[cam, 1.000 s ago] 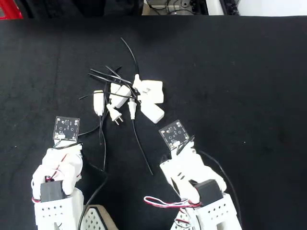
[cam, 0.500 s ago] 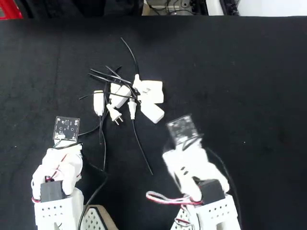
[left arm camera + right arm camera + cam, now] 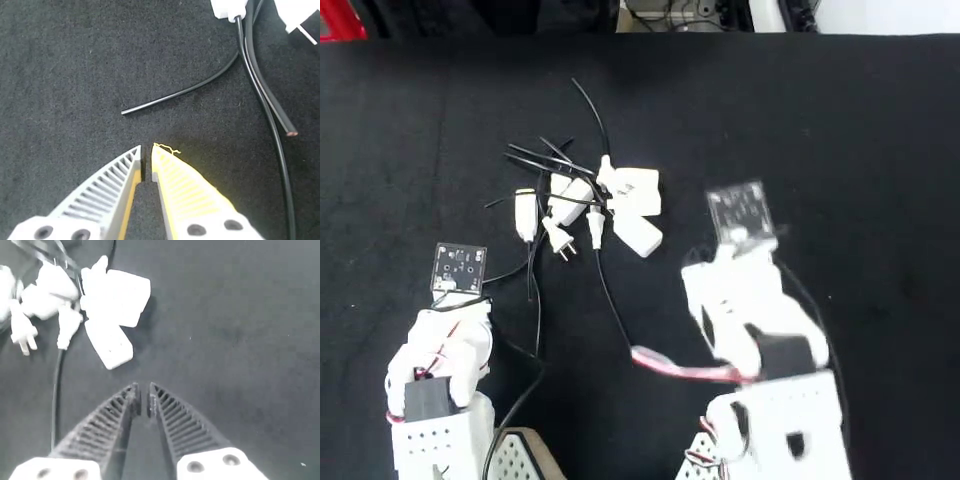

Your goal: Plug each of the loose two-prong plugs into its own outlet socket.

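A tangle of white two-prong plugs point(image 3: 560, 205) on black cords lies mid-table, with two white outlet blocks point(image 3: 638, 192) touching its right side. My left gripper point(image 3: 146, 148) is shut and empty over bare cloth, short of a plug body point(image 3: 229, 7) and its cords point(image 3: 260, 85). My right gripper point(image 3: 143, 388) is shut and empty, hovering just off the lower outlet block point(image 3: 111, 345); the upper block point(image 3: 120, 296) and two plugs point(image 3: 24, 330) lie beyond it. The left arm point(image 3: 440, 350) sits at the lower left, the right arm point(image 3: 750, 310) right of the blocks.
Black cloth point(image 3: 860, 150) covers the whole table. A loose black cord point(image 3: 612, 300) trails from the plug pile toward the front between the two arms. Dark equipment stands beyond the far table edge point(image 3: 670, 15).
The right arm has swung forward and to the right, from beside the trailing cord to a spot right of the outlet blocks. The left arm and the plugs have not moved.
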### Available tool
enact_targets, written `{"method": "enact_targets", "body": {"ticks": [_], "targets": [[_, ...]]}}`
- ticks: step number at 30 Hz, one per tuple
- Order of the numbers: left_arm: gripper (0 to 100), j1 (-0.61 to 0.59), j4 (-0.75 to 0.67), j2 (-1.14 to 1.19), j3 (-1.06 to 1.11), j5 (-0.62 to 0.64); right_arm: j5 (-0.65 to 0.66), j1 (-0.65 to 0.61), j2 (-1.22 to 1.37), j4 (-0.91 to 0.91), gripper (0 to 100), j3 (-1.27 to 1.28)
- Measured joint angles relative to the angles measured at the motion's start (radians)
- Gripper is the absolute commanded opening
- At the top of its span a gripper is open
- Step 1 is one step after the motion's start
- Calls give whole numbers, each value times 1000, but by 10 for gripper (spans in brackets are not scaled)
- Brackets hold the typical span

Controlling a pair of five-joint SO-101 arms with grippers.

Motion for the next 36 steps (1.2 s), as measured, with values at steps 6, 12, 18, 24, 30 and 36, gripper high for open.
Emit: {"method": "enact_targets", "body": {"ticks": [6, 12, 18, 24, 30, 36], "targets": [[51, 0, 0, 0, 0, 0, 193, -21, 459, -44, 43, -242], [51, 0, 0, 0, 0, 0, 75, -20, 775, -132, 43, -341], [51, 0, 0, 0, 0, 0, 34, 51, 878, -110, 43, -387], [51, 0, 0, 0, 0, 0, 9, 130, 948, -55, 43, -422], [51, 0, 0, 0, 0, 0, -35, 138, 1115, -57, 44, -491], [51, 0, 0, 0, 0, 0, 6, 137, 1249, -57, 44, -559]]}}
